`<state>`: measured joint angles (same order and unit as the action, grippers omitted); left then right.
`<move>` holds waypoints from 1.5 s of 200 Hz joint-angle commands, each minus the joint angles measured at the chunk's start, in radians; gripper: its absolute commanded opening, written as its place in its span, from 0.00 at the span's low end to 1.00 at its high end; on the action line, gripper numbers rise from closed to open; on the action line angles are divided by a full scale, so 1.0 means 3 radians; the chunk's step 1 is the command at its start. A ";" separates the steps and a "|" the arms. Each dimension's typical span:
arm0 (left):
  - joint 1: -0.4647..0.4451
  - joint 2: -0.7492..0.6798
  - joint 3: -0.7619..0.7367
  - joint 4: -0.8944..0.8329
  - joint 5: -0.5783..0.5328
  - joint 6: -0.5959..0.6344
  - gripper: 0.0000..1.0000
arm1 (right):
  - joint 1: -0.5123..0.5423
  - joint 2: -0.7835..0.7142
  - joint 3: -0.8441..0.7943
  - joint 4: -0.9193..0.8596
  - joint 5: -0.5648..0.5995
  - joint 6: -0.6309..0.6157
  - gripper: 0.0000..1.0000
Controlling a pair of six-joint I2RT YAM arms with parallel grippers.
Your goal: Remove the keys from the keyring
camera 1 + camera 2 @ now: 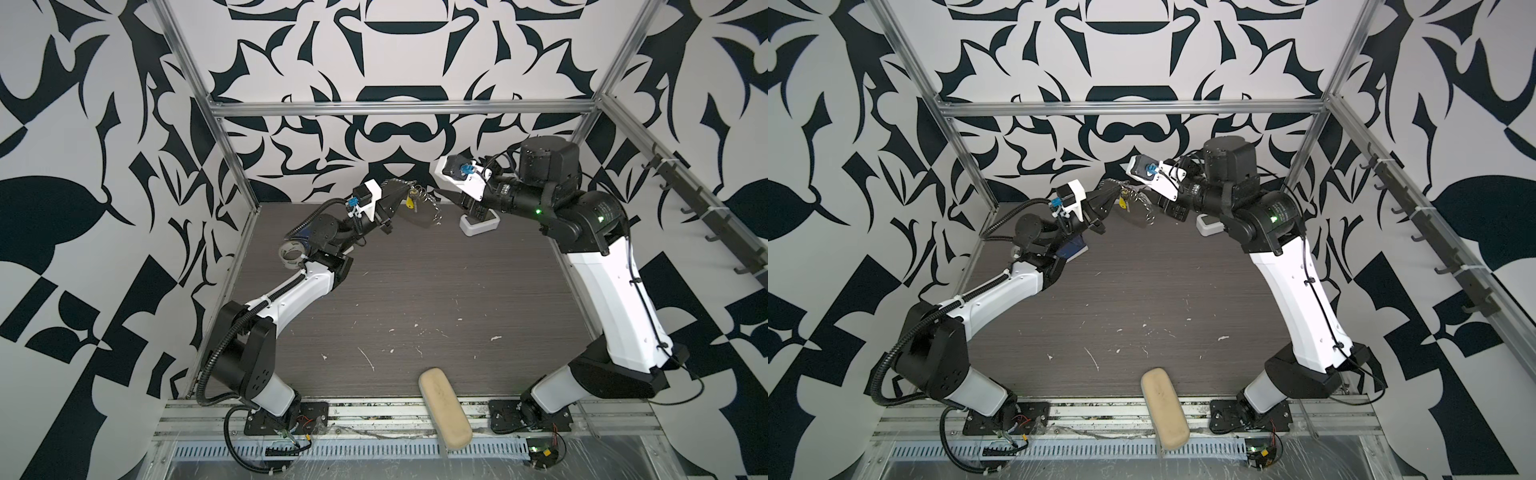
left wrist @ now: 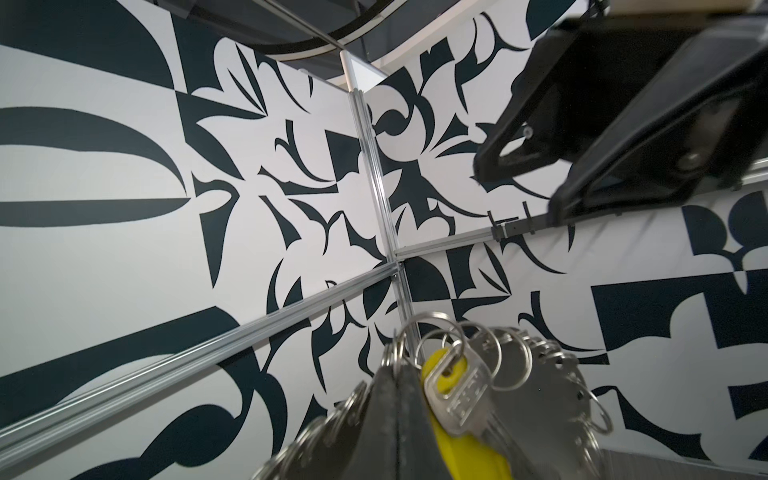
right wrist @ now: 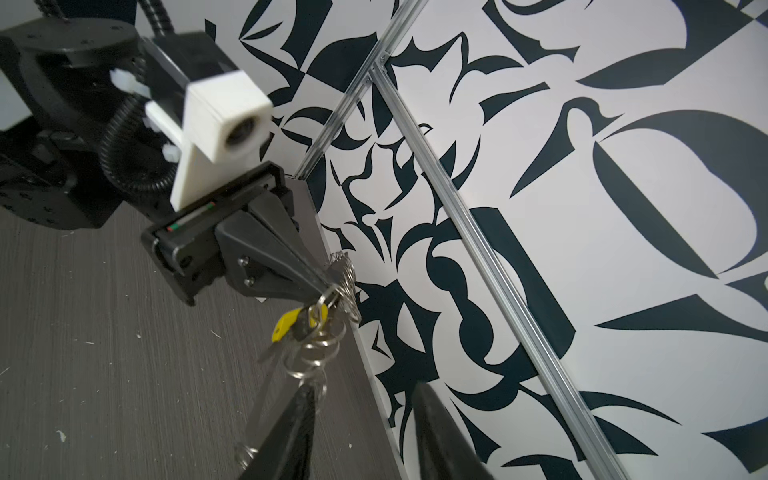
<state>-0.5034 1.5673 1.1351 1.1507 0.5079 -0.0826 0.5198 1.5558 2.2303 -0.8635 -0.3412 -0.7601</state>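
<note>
Black-and-white patterned walls closed in a dark wood-grain tabletop (image 1: 415, 299). Well above its far edge, the left gripper (image 3: 326, 280) had its jaws pressed together on the keyring (image 3: 348, 282). It pinched the silver rings so that the keys (image 3: 291, 323), a yellow-headed one clearest, hung free beneath, clear of the surface and turned toward the other arm. That hold seemed meant to anchor the ring while leaving the keys reachable. The right gripper (image 3: 365, 419) faced the cluster with its jaws apart, gripping nothing; one finger looked to brush the lowest ring, though blur made contact uncertain.
</note>
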 commanded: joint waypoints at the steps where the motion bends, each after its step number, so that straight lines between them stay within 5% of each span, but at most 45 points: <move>1: 0.0057 0.0061 0.0013 0.0458 0.0341 -0.0308 0.00 | -0.0213 -0.0054 -0.0149 0.0304 -0.0701 0.0161 0.42; 97: 0.0096 -0.0006 -0.0107 0.0472 0.0672 -0.0389 0.00 | -0.0464 0.0207 -0.0149 0.0391 -0.1826 0.0241 0.35; 300: 0.0096 -0.0070 -0.0148 0.0365 0.0909 -0.0400 0.00 | -0.0382 0.0485 -0.0037 -0.0069 -0.2028 0.0079 0.26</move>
<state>-0.4778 1.5787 1.0859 1.2297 0.7670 -0.1864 0.3901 1.6985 2.1868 -0.8722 -0.9306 -0.7261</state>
